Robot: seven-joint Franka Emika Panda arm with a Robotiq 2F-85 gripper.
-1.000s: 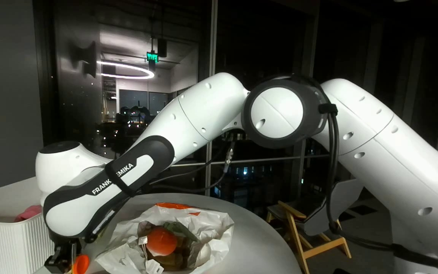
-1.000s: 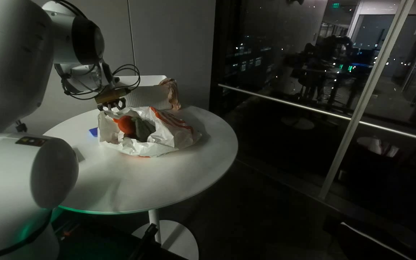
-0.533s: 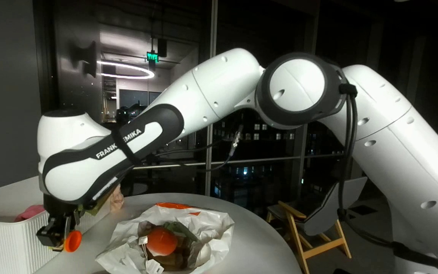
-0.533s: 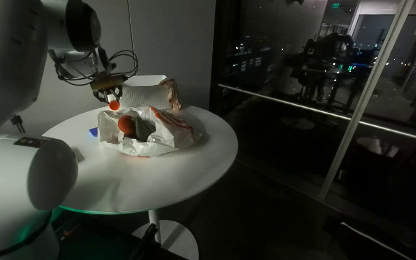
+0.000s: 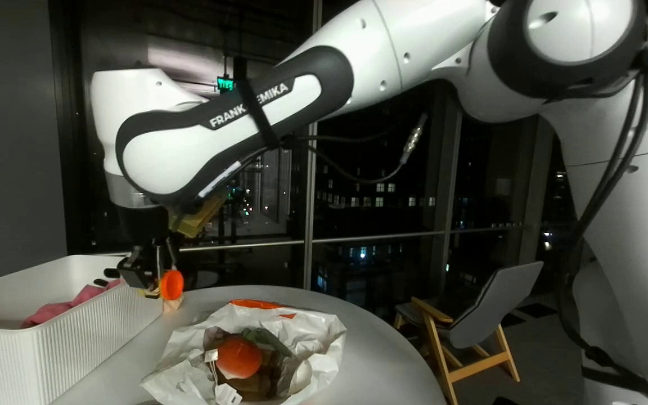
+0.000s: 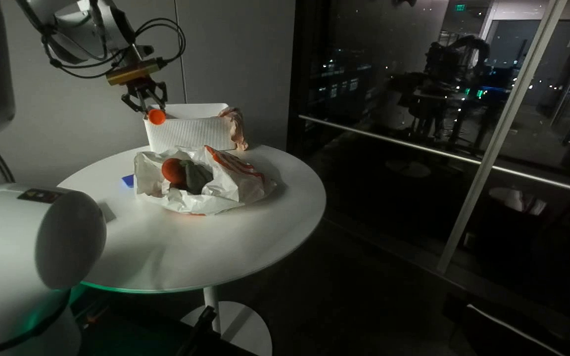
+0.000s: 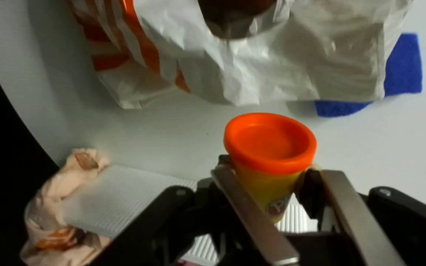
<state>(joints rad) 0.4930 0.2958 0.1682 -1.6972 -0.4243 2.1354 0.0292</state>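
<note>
Bin (image 5: 82, 337), white and ribbed, stood farthest left in an exterior view, pink cloth (image 5: 62, 307) inside. Rightward, the gripper (image 7: 267, 173) had its jaws partway apart, clamped around a yellow tub (image 7: 264, 186) with an orange lid (image 5: 172, 285), held above the table (image 5: 380, 360) near the bin. Then came an open plastic bag (image 5: 313, 332) holding a round orange thing (image 5: 239, 357); farther right stood a chair (image 5: 490, 304).

Bright orange on the lid (image 7: 270, 142), yellow down the tub (image 7: 268, 190), black on the gripper (image 7: 270, 170), silver on its fingers (image 7: 255, 218)! White for the bag (image 6: 238, 181), orange stripes across it, red-orange for the ball (image 6: 173, 171). Ribbed white on the basket (image 5: 82, 337), dusty pink on the cloth (image 5: 65, 306), deep blue on the patch (image 7: 403, 68), and it's plain white for the table (image 6: 191, 247)!
</note>
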